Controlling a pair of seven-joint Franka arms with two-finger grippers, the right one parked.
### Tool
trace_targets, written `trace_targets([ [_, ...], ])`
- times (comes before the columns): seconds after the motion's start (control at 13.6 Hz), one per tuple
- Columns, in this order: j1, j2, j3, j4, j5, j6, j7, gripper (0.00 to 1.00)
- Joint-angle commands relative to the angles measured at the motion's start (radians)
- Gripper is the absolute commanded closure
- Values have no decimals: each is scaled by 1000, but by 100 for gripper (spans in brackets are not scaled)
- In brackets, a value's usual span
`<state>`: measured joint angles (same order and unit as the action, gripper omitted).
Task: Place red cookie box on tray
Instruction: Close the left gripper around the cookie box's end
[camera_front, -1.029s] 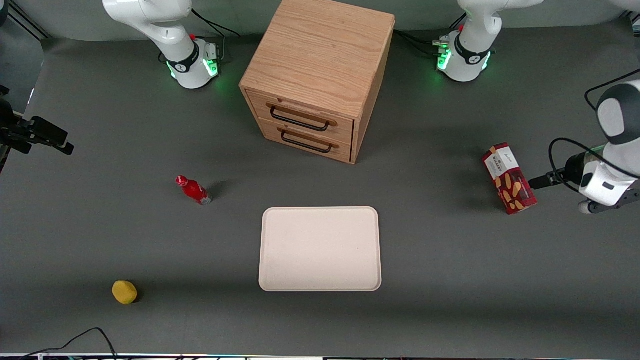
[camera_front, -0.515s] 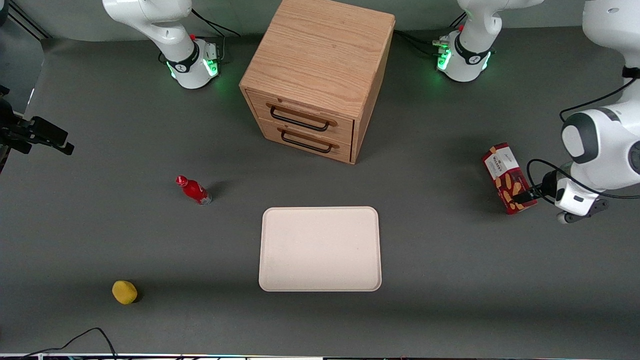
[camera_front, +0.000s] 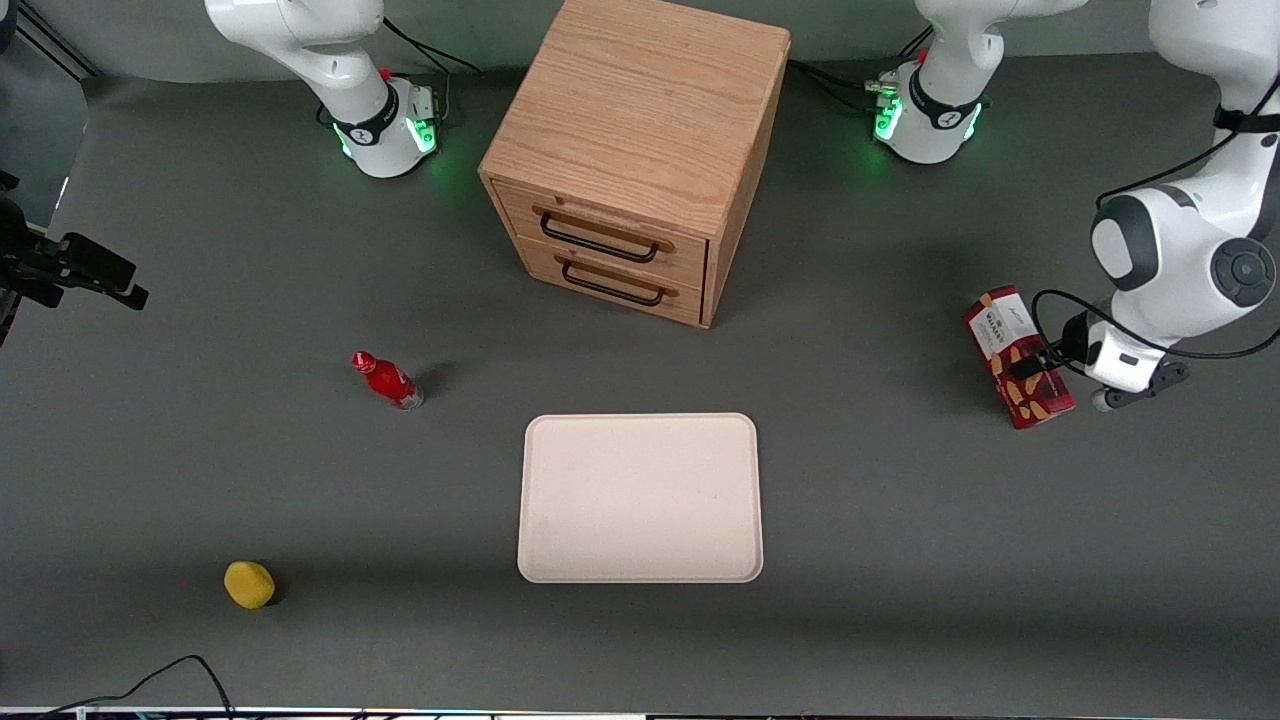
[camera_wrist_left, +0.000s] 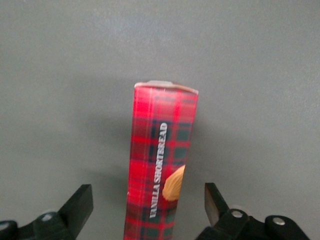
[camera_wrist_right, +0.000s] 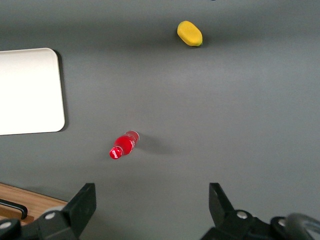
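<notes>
1. One box matters in the front view: the red cookie box (camera_front: 1018, 356) stands on the table (camera_front: 900, 500) near the working arm's edge, with its white label end farther from the camera than its cookie pictures.
2. My gripper (camera_front: 1032, 366) is above the box, reaching down at it, and dark fingertips (camera_front: 1027, 367) overlap its printed face.
3. Well apart, in the middle of the table toward the front edge, lies the tray (camera_front: 640, 497), nothing on it; a wooden drawer cabinet (camera_front: 635, 160) stands farther from the camera than the tray.
4. Seen from my wrist, the red cookie box (camera_wrist_left: 162, 162) lies flat below me, its narrow tartan side facing me.
5. My fingers (camera_wrist_left: 215, 200) are spread, one on each side of that narrow side, gaps showing on both, so nothing is grasped.
6. I judge the coming move turns on this: the box's long axis lies flat, across my downward reach, centred between the pads, so I need to go lower around it, then squeeze across its slim width.
</notes>
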<state>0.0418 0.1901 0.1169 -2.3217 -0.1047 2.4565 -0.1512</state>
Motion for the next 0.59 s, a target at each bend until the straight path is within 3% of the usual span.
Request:
trace_targets([
  [0.0,-3,-40,0,-90,-9,99,-5,1],
  [0.22,-10,-20,-2,-117,-7,173,-5,5],
  [0.51,-13,-17,-5,-117,-7,173,-5,58],
])
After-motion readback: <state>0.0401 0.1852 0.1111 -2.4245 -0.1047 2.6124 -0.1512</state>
